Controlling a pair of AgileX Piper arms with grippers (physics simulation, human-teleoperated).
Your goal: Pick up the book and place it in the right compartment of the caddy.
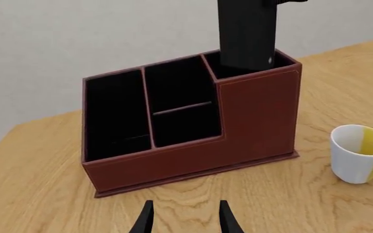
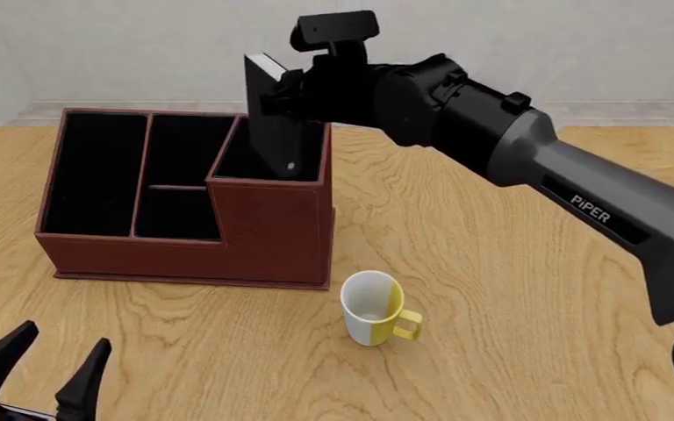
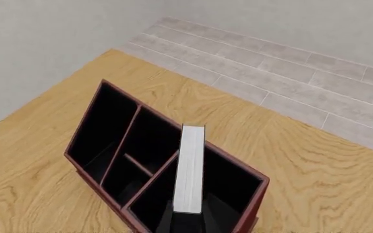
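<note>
The reddish-brown caddy (image 2: 267, 237) stands on the table at the left; it also shows in the left wrist view (image 1: 193, 155) and the right wrist view (image 3: 83, 121). My right gripper (image 2: 281, 96) is shut on the black book (image 2: 273, 123) and holds it upright, white page edge (image 3: 190, 170) up. The book's lower end (image 1: 248, 34) dips into the top of the right compartment (image 2: 243, 162). How deep it reaches is hidden by the tall front wall. My left gripper (image 2: 68, 333) is open and empty, low near the table's front left, in front of the caddy (image 1: 185, 221).
A white and yellow mug (image 2: 370, 309) stands on the table just in front of the caddy's right corner; it also shows in the left wrist view (image 1: 355, 155). The right arm reaches in from the right, above the table.
</note>
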